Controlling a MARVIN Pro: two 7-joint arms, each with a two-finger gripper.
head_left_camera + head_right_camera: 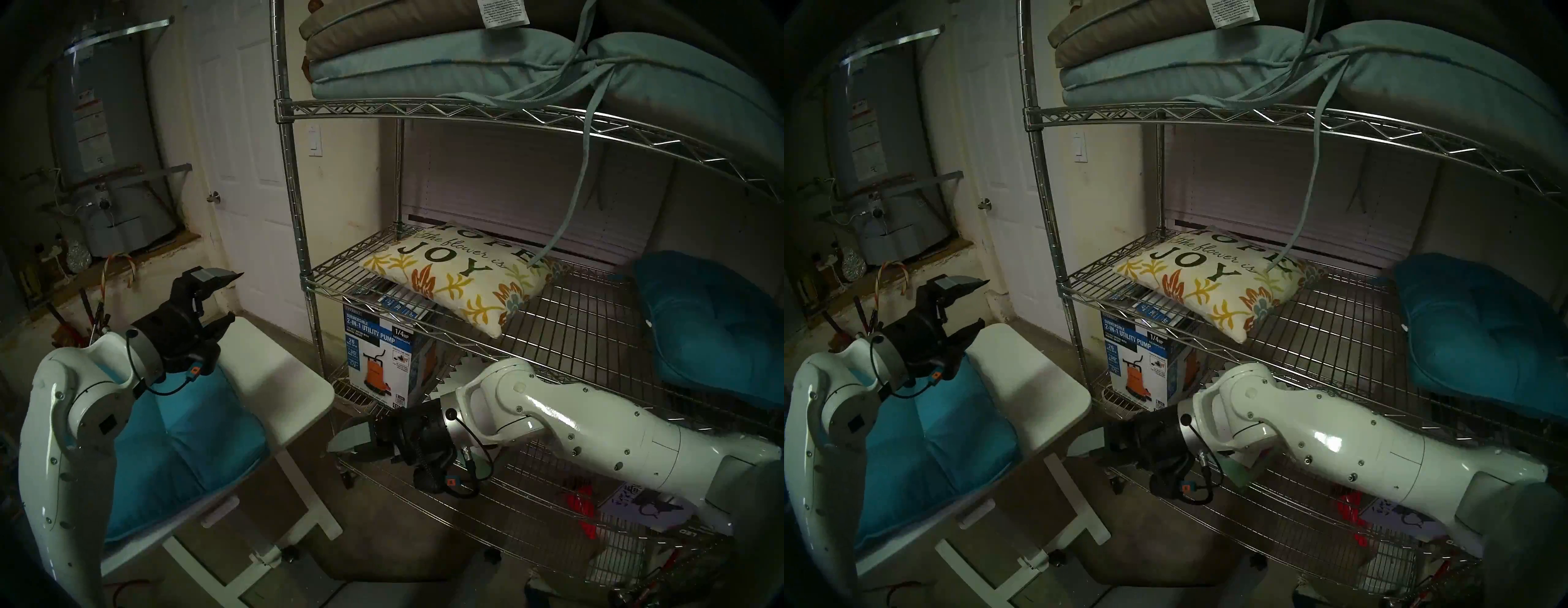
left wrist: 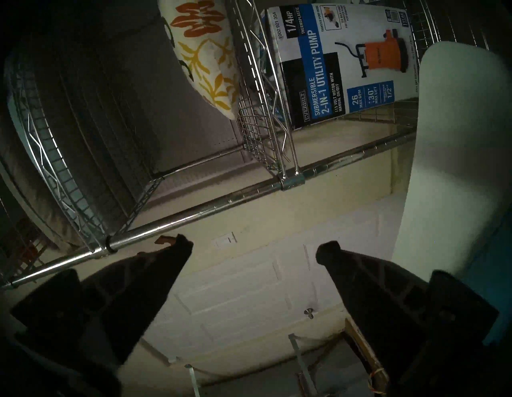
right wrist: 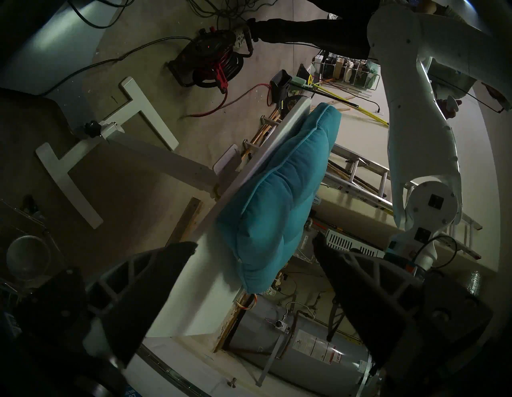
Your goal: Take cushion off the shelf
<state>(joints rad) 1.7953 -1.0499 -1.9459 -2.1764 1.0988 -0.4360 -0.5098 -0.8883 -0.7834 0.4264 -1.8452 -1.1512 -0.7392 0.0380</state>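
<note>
Ahead and to the right of the left gripper, hanging released above the white table, the cushion is lying on the shelf.

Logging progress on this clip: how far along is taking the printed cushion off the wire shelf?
Done: nothing that shows. The cushion lies flat on the shelf, a cord from the pads above resting on it. In hand: the left hand is open and empty, above the small table, left of the shelf post. The right hand is open and empty below that tier. Left: reach, grip, lift out.
</note>
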